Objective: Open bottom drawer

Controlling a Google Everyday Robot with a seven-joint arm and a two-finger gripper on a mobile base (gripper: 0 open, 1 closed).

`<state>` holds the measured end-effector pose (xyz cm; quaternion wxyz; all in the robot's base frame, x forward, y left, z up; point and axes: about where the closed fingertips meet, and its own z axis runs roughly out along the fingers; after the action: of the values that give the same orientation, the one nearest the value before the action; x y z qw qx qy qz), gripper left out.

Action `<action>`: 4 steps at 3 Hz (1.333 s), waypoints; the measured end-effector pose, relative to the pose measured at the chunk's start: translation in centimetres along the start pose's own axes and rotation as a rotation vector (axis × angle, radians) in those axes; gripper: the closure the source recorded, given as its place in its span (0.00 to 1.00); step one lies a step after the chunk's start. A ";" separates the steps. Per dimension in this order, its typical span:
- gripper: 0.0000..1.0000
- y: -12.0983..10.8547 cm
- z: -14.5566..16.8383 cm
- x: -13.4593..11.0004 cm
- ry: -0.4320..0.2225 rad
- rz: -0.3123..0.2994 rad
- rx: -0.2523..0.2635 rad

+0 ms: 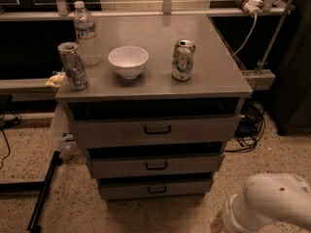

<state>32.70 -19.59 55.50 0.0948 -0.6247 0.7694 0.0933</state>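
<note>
The bottom drawer (154,189) is the lowest and narrowest of three grey fronts in the cabinet, with a small black bar handle (156,190). It sits close to the floor and stands out only slightly. My white arm (272,205) comes in at the bottom right corner. My gripper (217,222) is low by the floor, to the right of the bottom drawer and apart from it, mostly cut off by the picture's edge.
The cabinet top (218,67) holds a water bottle (85,32), a silver can (73,65), a white bowl (128,60) and a green can (183,59). The top drawer (155,129) and middle drawer (155,165) are above. Cables (250,125) lie at the right; a black bar (43,193) lies at the left.
</note>
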 end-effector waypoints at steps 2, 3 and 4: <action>1.00 -2.0 12.2 2.6 -0.074 0.124 -0.027; 1.00 -2.6 15.0 3.1 -0.106 0.162 -0.031; 1.00 -2.4 15.7 3.3 -0.091 0.159 -0.035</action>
<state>34.85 -19.10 39.42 0.1108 -0.5582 0.8099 0.1422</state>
